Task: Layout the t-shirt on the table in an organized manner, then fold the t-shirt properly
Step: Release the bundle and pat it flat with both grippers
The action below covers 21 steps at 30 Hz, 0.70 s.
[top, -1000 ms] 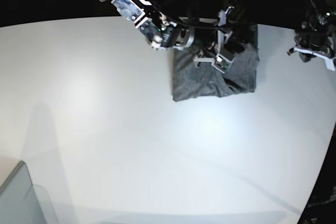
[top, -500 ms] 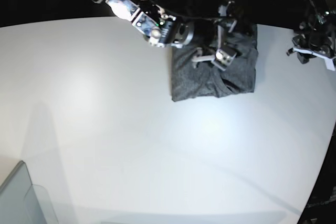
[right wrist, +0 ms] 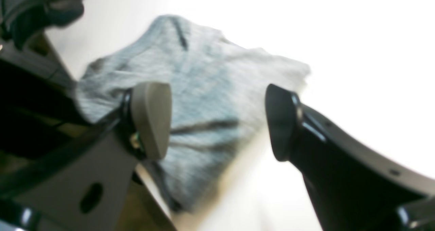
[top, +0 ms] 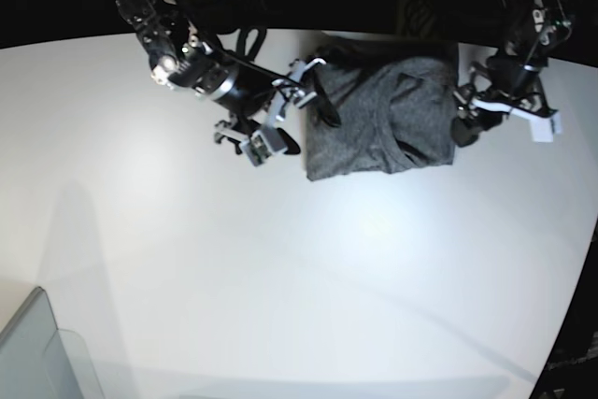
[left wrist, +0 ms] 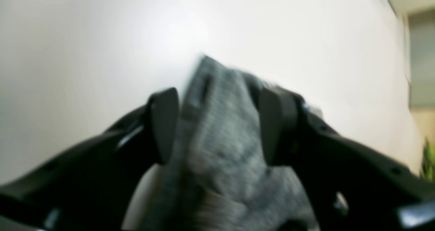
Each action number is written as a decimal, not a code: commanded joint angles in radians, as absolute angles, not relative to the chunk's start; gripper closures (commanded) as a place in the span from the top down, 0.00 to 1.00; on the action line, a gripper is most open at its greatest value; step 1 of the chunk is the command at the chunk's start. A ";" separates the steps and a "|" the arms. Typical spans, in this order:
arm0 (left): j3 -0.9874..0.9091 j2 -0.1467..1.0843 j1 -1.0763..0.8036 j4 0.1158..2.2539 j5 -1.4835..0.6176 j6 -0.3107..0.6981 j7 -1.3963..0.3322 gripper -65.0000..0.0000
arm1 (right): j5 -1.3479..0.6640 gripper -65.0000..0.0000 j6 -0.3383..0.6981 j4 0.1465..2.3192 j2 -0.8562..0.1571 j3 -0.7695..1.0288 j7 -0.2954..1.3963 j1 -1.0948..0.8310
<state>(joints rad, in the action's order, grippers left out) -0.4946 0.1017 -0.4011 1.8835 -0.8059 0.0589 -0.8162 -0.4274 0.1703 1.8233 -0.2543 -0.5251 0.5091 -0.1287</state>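
T-shirt (top: 383,119): it lies in a loose, bunched grey heap at about 1 o'clock on the table (top: 280,268), up against the far edge.
Right gripper (top: 280,109): at the shirt's 9 o'clock side, jaws spread wide, nothing between them.
Left gripper (top: 464,111): at the shirt's 3 o'clock edge; your wrist view shows cloth lying between the parted fingers (left wrist: 272,125), and it is too blurred to tell whether they pinch it.
Bin (top: 42,352): translucent corner at 7 o'clock.
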 commanded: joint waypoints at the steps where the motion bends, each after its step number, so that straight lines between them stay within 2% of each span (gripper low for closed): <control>1: -0.478 0.117 -0.395 1.885 -0.819 0.068 -0.797 0.64 | -0.443 0.68 0.176 1.844 -0.254 -0.515 0.481 -0.127; 5: -0.361 0.168 -0.381 1.796 -0.820 0.067 -0.797 0.75 | -0.443 0.68 0.176 1.844 -0.266 -0.495 0.483 -0.139; 8: -0.341 0.183 -0.384 1.759 -0.820 0.065 -0.796 0.79 | -0.443 0.68 0.176 1.844 -0.275 -0.492 0.479 -0.150; 21: -0.438 0.185 -0.386 1.713 -0.819 0.067 -0.796 0.80 | -0.443 0.68 0.176 1.844 -0.278 -0.492 0.481 -0.156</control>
